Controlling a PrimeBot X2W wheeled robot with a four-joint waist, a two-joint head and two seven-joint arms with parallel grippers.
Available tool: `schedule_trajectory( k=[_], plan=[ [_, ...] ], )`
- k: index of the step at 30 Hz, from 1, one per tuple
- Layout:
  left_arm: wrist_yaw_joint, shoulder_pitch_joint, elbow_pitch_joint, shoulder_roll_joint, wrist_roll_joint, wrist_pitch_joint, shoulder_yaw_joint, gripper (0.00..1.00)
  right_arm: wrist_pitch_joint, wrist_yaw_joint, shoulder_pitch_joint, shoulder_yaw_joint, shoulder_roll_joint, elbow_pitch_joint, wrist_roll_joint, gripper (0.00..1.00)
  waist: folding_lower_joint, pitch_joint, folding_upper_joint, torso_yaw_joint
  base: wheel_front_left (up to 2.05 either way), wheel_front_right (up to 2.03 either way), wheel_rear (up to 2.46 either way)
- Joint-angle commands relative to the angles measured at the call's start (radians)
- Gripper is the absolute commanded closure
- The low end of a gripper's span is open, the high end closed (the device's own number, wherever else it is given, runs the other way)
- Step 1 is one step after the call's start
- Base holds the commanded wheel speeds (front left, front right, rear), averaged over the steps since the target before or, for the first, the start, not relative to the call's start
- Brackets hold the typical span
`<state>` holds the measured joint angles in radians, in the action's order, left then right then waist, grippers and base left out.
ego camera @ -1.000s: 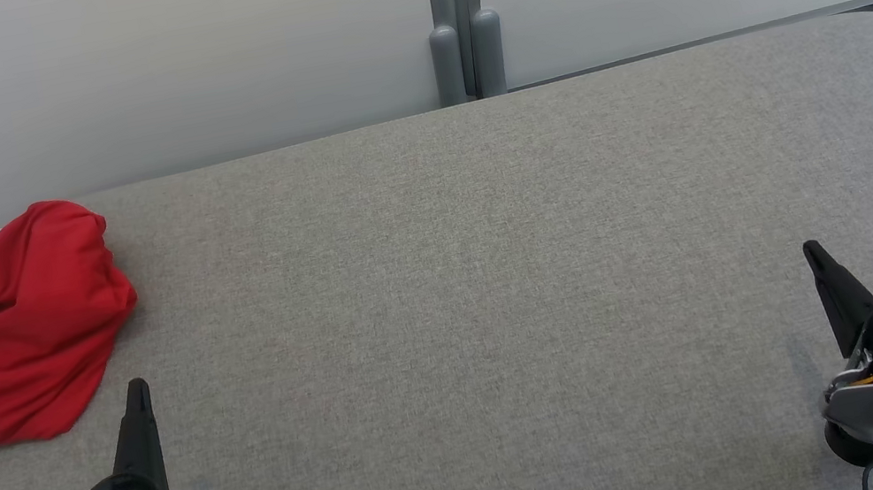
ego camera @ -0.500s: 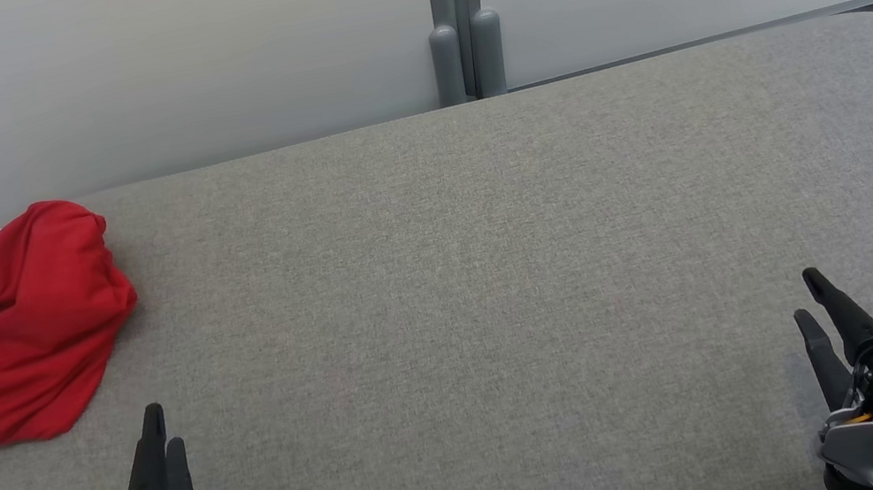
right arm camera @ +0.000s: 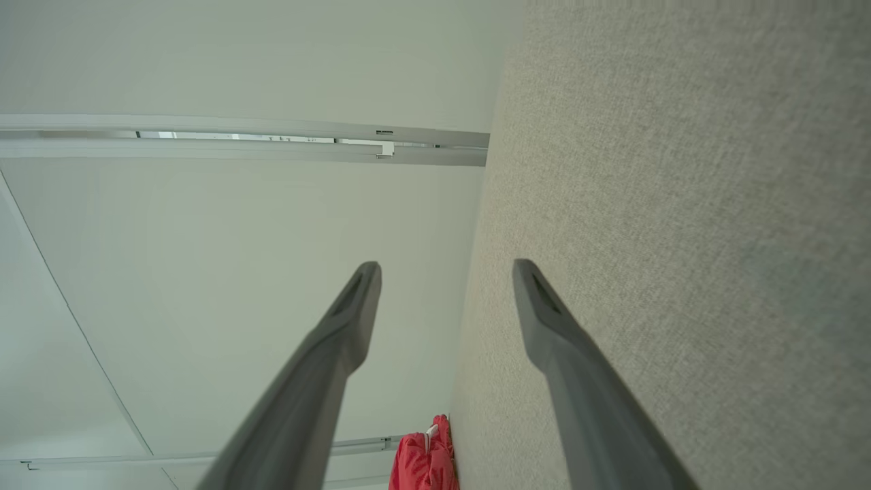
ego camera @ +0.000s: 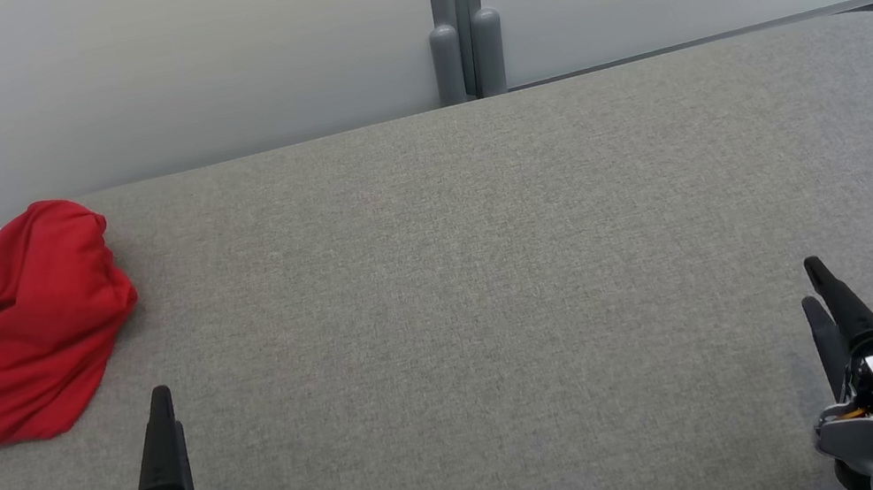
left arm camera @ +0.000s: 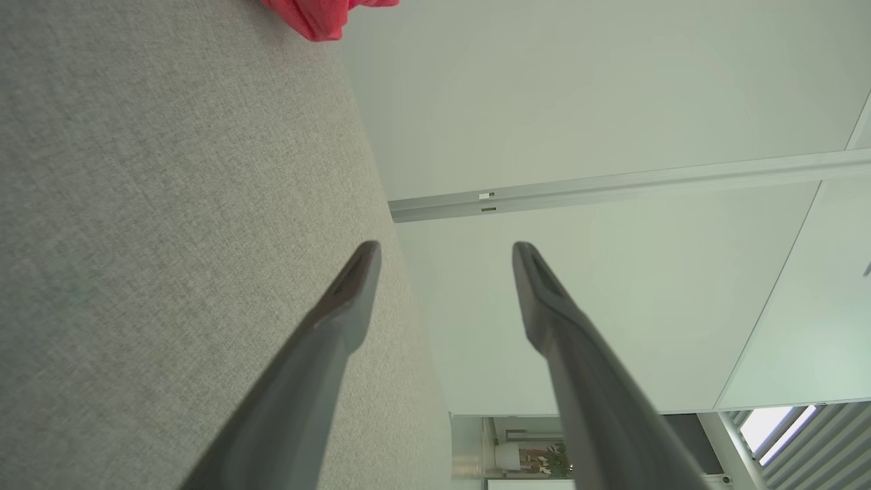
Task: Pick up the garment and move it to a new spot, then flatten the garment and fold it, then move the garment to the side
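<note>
Two grippers here, both with fingers spread wide and nothing in them. So the red garment [ego camera: 11,329] sits crumpled at the far left of the grey padded table [ego camera: 451,278], toward the back edge. Now the left gripper [ego camera: 166,409] is near it, slightly right of it and closer to the robot, not touching. And the right gripper [ego camera: 809,283] is well apart, over on the right side.

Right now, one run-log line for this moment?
phase: pre-grasp | garment: crumpled red heap, far left of grey surface, untouched | left hand: open, empty | right hand: open, empty
</note>
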<state>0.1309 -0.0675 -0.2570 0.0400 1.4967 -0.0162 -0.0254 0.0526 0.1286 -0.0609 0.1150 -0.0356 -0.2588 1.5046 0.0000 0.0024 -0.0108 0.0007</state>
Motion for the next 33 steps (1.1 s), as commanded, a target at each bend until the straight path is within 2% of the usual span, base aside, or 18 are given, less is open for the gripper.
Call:
schedule_trajectory(
  k=[1,15,16,33],
  plan=[
    [-0.004,-0.007,0.028,0.005,-0.034,0.01,0.006,0.0,-0.012,0.002,-0.005,-0.002,-0.007,0.027,-0.033,0.0,0.0,0.0,0.0016,0.0,0.0,0.0,0.0],
    [-0.044,-0.002,0.106,0.007,-0.311,0.06,0.043,0.0,-0.068,0.002,0.003,-0.016,-0.009,0.106,-0.292,0.0,0.0,0.002,0.0027,0.003,0.0,0.0,0.0],
    [-0.052,0.0,0.114,0.007,-0.361,0.067,0.051,0.0,-0.076,0.002,0.007,-0.02,-0.009,0.118,-0.334,0.0,0.0,0.002,0.0029,0.004,0.0,0.0,0.0],
    [-0.092,0.021,0.144,0.009,-0.722,0.119,0.094,0.0,-0.135,0.002,0.024,-0.058,-0.011,0.178,-0.634,0.0,0.0,0.003,0.0042,0.008,0.0,0.0,0.0]
  ],
)
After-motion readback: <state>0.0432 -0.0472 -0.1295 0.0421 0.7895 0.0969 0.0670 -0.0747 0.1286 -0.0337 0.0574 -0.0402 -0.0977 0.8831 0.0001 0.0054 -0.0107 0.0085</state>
